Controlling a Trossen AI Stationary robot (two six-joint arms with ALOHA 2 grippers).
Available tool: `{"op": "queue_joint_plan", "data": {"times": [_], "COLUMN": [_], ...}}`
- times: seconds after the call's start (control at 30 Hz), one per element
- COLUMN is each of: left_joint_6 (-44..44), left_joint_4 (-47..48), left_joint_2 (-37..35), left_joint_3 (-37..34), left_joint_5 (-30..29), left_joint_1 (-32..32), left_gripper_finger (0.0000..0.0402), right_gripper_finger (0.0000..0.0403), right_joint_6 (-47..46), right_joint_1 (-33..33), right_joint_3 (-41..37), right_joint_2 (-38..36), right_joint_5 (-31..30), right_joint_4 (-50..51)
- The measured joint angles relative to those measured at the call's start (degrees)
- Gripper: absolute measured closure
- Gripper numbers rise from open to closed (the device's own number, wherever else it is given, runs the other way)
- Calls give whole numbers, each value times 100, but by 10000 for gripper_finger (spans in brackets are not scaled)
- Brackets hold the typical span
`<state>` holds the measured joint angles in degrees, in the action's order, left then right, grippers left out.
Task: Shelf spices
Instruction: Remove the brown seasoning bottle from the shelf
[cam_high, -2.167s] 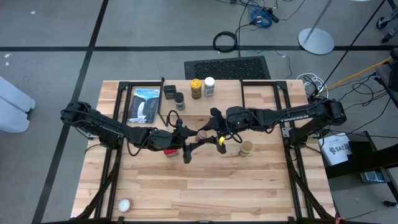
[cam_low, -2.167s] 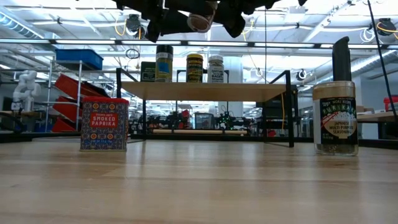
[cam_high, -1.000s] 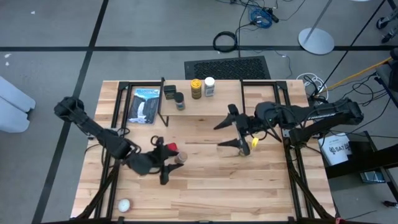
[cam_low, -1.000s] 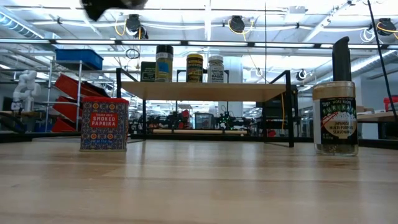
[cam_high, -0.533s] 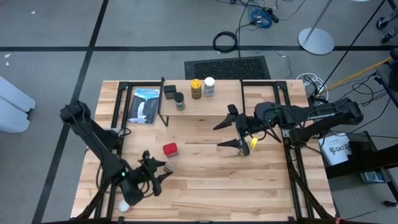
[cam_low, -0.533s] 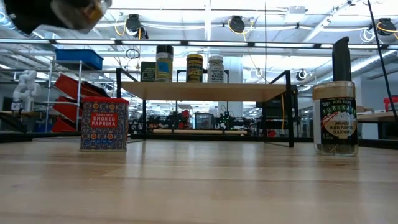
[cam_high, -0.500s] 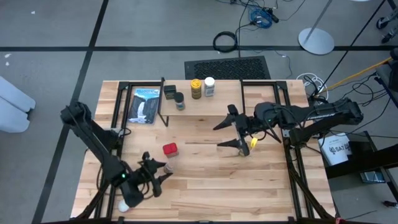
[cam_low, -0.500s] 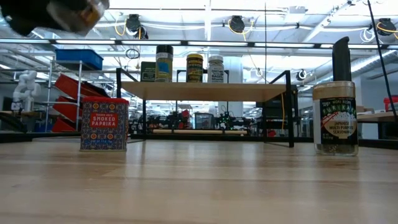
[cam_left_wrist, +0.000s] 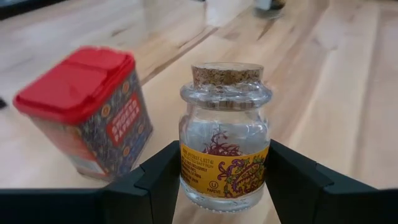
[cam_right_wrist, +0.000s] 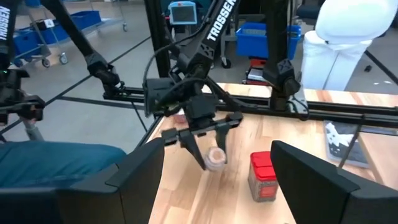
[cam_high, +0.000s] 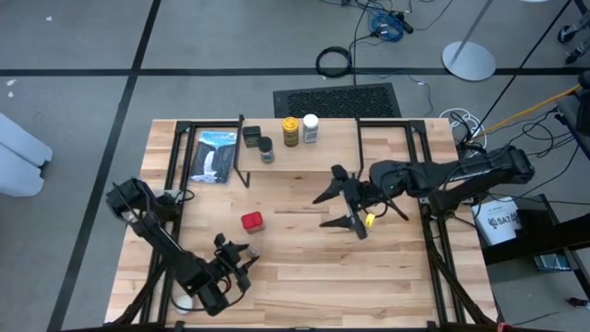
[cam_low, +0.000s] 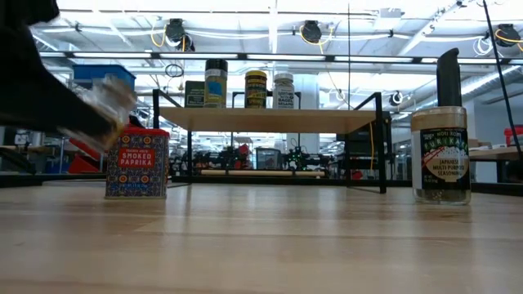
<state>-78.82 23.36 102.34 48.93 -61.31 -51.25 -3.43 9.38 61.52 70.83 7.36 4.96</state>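
Four spices stood on the shelf point(cam_high: 304, 155), the red tin point(cam_high: 251, 221) waited, my left fingers point(cam_left_wrist: 155, 180) pinched the cork-topped jar point(cam_left_wrist: 225, 137), my right fingers point(cam_high: 346, 203) were spread.

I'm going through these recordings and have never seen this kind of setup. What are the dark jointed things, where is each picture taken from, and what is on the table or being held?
Two robot arms work at a wooden table. One picture looks straight down, one looks level across the tabletop, and one camera rides on each wrist. The left gripper, near the table's front edge, holds a small cork-stoppered glass jar between its fingers, close to a red tin standing on the table. The right gripper hangs open above mid-table, empty. At the back stands a low shelf carrying four spice containers. A tan-lidded jar stands apart on the table, a flat blue-and-black package lies beside the shelf.
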Motion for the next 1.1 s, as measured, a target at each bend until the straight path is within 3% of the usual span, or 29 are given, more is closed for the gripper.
{"op": "queue_joint_plan", "data": {"times": [0.37,1.1], "left_joint_6": [63,137], "left_joint_4": [-3,13], "left_joint_2": [119,512], "left_joint_3": [-2,-4], "left_joint_5": [407,665], "left_joint_1": [260,356], "left_gripper_finger": [192,192], "right_gripper_finger": [122,122], "right_joint_6": [88,153], "right_joint_1": [121,125], "right_joint_3": [0,0], "right_joint_2": [33,30], "right_joint_5": [-5,-6], "right_joint_4": [14,12]}}
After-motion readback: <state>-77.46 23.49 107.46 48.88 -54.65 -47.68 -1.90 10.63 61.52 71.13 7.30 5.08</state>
